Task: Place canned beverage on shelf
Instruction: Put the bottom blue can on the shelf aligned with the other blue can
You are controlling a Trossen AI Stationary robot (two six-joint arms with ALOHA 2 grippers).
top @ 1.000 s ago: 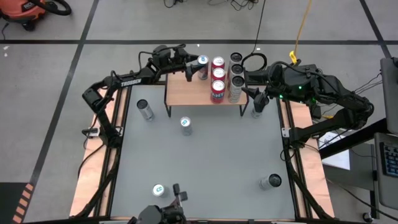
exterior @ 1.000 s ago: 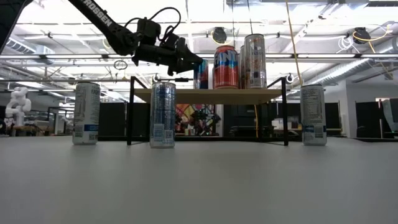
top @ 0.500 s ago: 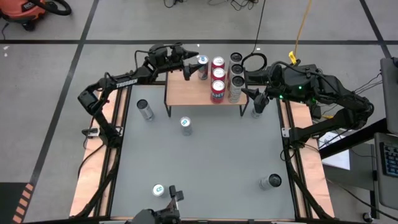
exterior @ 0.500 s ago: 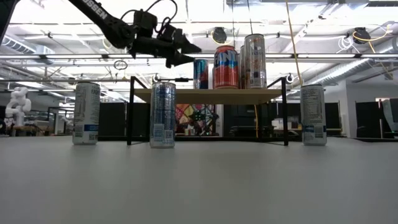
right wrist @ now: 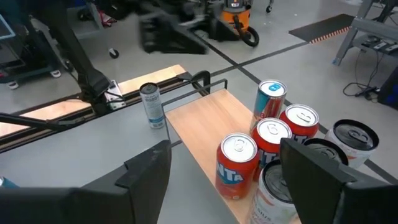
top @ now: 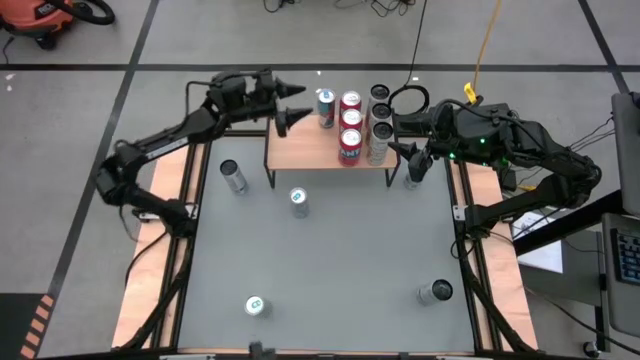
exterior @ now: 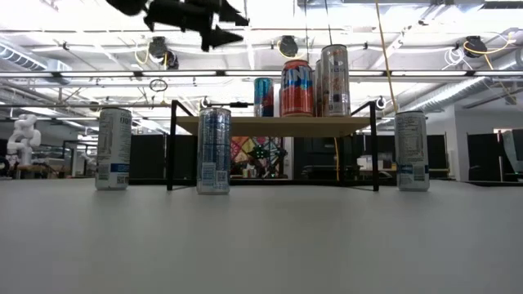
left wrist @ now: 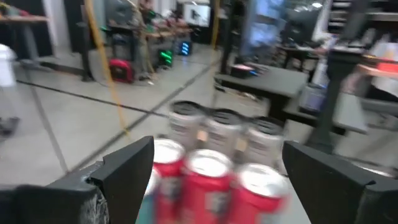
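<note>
Right wrist view showed "NTA" on a red can (right wrist: pixel 235 165). Blue can (top: pixel 325 107) stood on the shelf (top: pixel 300 150); left hand (top: pixel 293 103), open and empty, hung just beside it.

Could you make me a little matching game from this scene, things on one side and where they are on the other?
Things:
1. blue can
2. left gripper
3. right gripper
4. green-top can

Places:
A. near table edge, alone
B. on the shelf, far row
C. at the shelf's right end, open
D. over the shelf's left end, open, empty

Pairs: 1-B, 2-D, 3-C, 4-A
</note>
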